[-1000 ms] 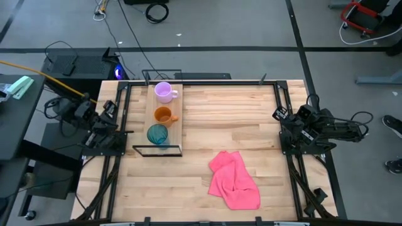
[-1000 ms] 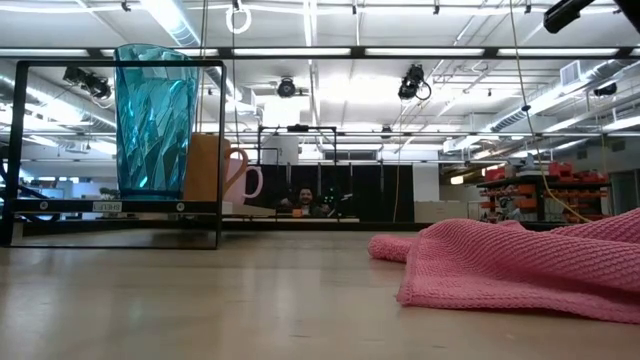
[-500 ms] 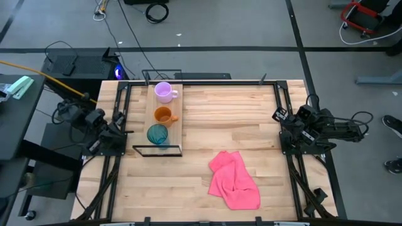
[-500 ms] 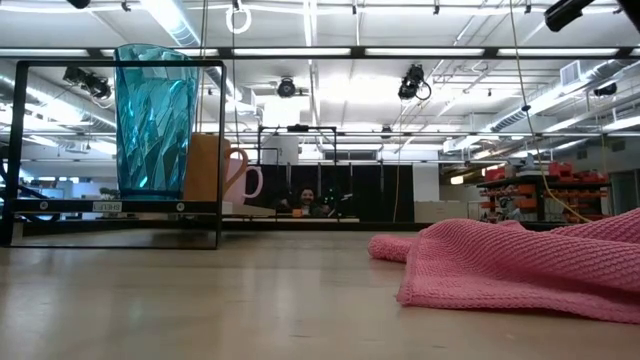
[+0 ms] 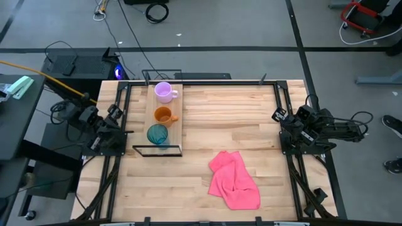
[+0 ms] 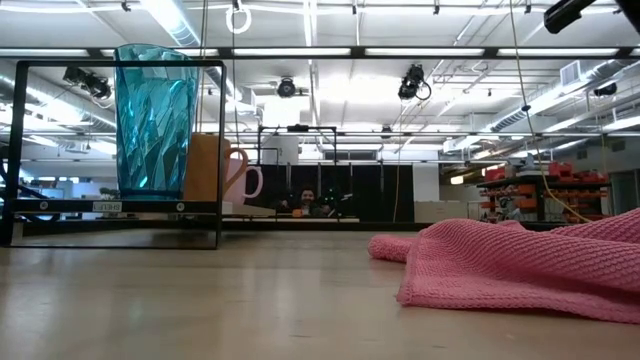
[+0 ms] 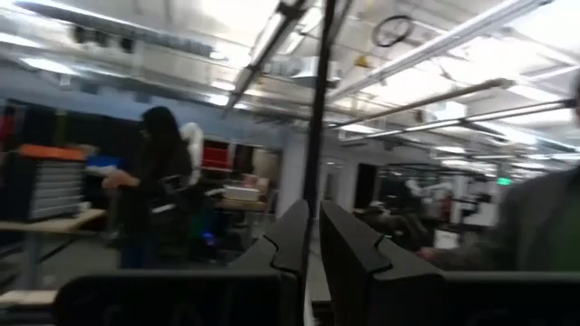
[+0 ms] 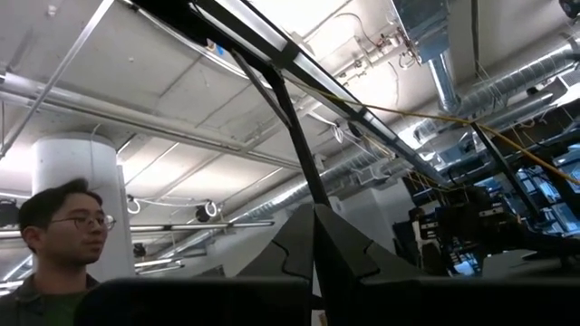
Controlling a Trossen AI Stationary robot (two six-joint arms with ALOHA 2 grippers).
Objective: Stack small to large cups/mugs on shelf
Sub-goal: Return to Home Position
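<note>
Change: the left arm point(image 5: 94, 122) is found folded slightly differently at the tabletop's point(image 5: 220, 119) left edge than half a second earlier. The cups, shelf and cloth are unchanged.
Cups: a purple mug point(image 5: 164, 91), an orange mug point(image 5: 162, 115) and a teal cup point(image 5: 157, 134) are stood upright in one row on the shelf point(image 5: 176, 137), apart from each other. The row is near the left end effector point(image 7: 314, 213) and well apart from the right end effector point(image 8: 314, 213).
Order: the orange mug is set between the other two.
Handling: both mugs are judged stiff, glazed, breakable and fairly light, and a hold across the rim wall opposite the handle is advised. The faceted teal cup is judged slick and easily tipped, and a hold low across its body is advised.
Left end effector: the fingers are held a narrow slit apart, and nothing is gripped.
Right end effector: the fingers are pressed together, nothing is gripped, and it is parked at the tabletop's right edge.
Cloth: a pink cloth point(image 5: 234, 181) is left crumpled on the tabletop between the two end effectors, clear of the shelf.
Task state: placing is judged complete, and only the retreat is left.
</note>
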